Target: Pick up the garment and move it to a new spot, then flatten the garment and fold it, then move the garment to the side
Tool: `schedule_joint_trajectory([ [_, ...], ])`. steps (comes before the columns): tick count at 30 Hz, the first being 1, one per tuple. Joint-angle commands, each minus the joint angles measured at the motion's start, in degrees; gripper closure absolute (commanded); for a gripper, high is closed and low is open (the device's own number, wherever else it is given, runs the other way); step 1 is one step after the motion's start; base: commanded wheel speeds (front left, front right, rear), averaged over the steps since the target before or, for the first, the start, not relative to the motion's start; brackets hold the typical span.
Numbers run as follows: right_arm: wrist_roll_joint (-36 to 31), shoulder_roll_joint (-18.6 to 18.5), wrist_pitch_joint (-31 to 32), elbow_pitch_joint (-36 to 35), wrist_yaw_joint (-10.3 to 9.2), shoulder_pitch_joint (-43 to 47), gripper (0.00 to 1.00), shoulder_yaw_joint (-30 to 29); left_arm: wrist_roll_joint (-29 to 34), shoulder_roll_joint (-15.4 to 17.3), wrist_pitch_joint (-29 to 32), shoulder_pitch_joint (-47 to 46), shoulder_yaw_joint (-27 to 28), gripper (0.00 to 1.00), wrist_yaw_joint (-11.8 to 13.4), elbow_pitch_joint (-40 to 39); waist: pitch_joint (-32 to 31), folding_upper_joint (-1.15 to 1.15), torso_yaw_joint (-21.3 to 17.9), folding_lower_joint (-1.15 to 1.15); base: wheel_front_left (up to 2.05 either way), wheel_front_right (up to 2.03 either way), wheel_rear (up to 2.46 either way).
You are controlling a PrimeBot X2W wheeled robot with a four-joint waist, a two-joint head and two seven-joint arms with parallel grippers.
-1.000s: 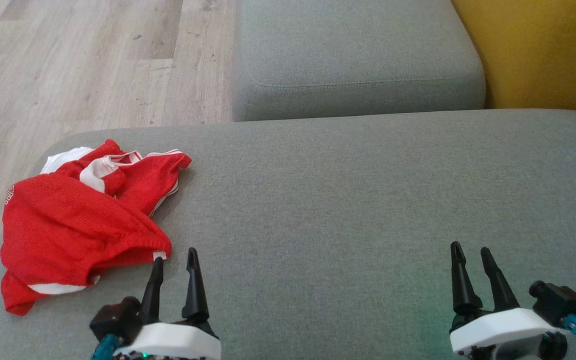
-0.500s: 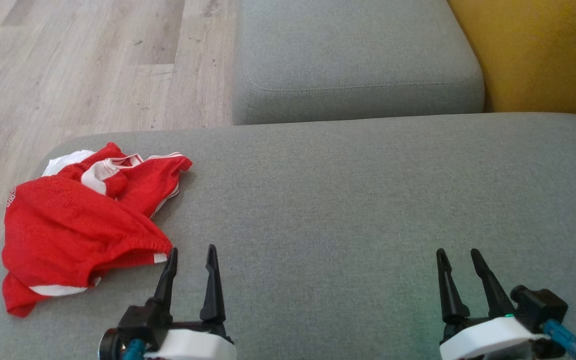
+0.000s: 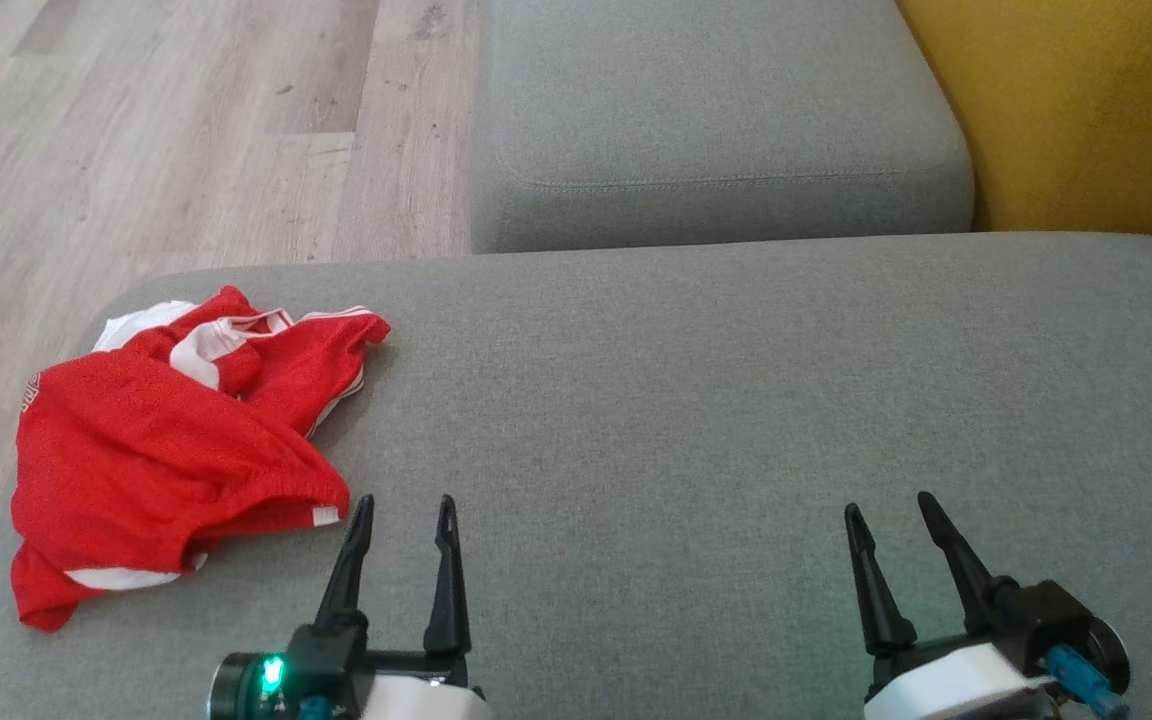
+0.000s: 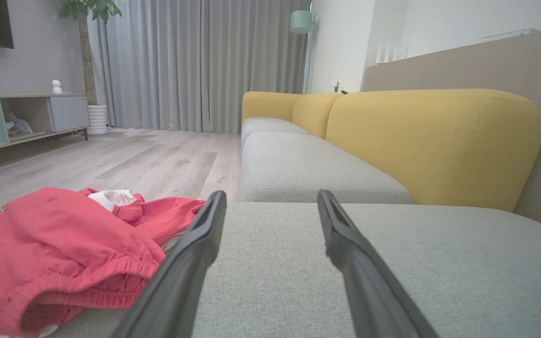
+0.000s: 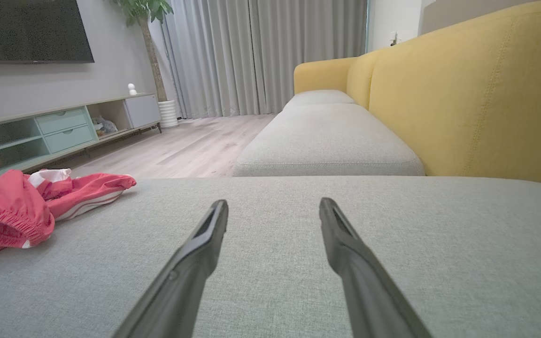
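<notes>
red garment (image 3: pixel 156 460) beside left claw (image 3: pixel 406 500)

Looks like a home living room. Shows a long sofa (image 5: pixel 327 136) with grey seats and yellow backrests (image 5: pixel 477 94), standing on a pale wood-plank floor (image 3: pixel 186 130). Has floor-length grey curtains (image 4: pixel 195 65) across the far wall, a dark flat television (image 5: pixel 26 30) mounted above a low media cabinet (image 5: pixel 64 129) with mint-green drawers and a small white ornament (image 5: pixel 132 88) on top, a tall indoor tree (image 5: pixel 141 8) in a white pot (image 5: pixel 167 114) beside that, and a lamp (image 4: pixel 301 21) with a teal shade near the curtains.
</notes>
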Motion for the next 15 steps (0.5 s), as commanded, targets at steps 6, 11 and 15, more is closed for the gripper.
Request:
schedule_joint_trajectory([
  [6,-1.96,-0.73,-1.17,-0.91,0.45,-1.37,0.00,-0.20,2.51,0.07,-1.17,-2.86,1.08,0.00,1.53,0.24,-0.35,0.00,-0.09,0.00,0.00,0.00,0.00],
  [11,-1.35,-0.73,-1.17,-0.46,0.45,-1.37,0.00,-0.70,2.52,0.07,-1.17,-2.96,1.17,0.00,1.88,1.12,-0.42,0.00,-0.25,0.00,0.00,0.00,0.00],
  [15,-1.17,-0.73,-1.17,-0.29,0.45,-1.40,0.00,-0.84,2.51,0.07,-1.17,-3.09,1.06,0.00,1.98,1.68,-0.42,0.00,-0.22,0.00,0.00,0.00,0.00],
])
